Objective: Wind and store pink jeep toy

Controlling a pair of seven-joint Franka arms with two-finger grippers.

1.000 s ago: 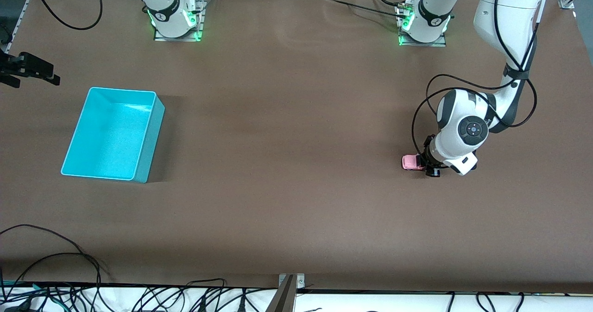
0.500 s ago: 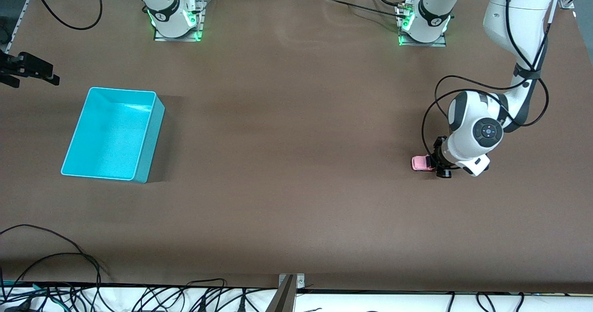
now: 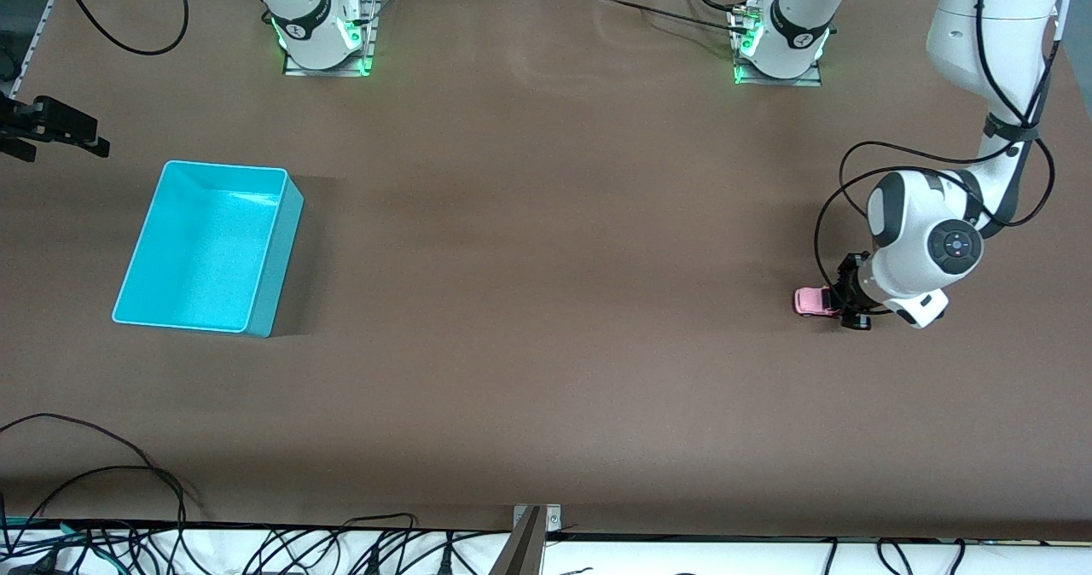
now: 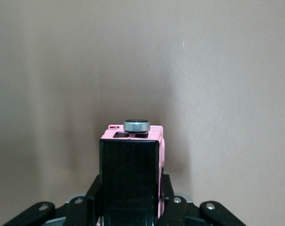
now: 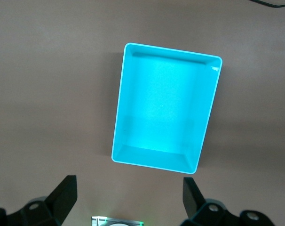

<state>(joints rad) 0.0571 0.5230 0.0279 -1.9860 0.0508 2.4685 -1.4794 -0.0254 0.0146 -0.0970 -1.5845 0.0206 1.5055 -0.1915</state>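
Note:
The pink jeep toy sits on the brown table near the left arm's end. My left gripper is low at the table and shut on its black rear section. In the left wrist view the jeep fills the space between the fingers, with a round grey wheel on the end away from the gripper. The cyan bin stands empty near the right arm's end. My right gripper is open and empty, high above the table, with the bin below it; it waits.
The two arm bases stand along the table edge farthest from the front camera. Loose cables lie at the nearest edge. Bare brown table surface lies between the bin and the jeep.
My left gripper has slid along the table toward the left arm's end, taking the pink jeep with it. The right arm and the bin have not moved.

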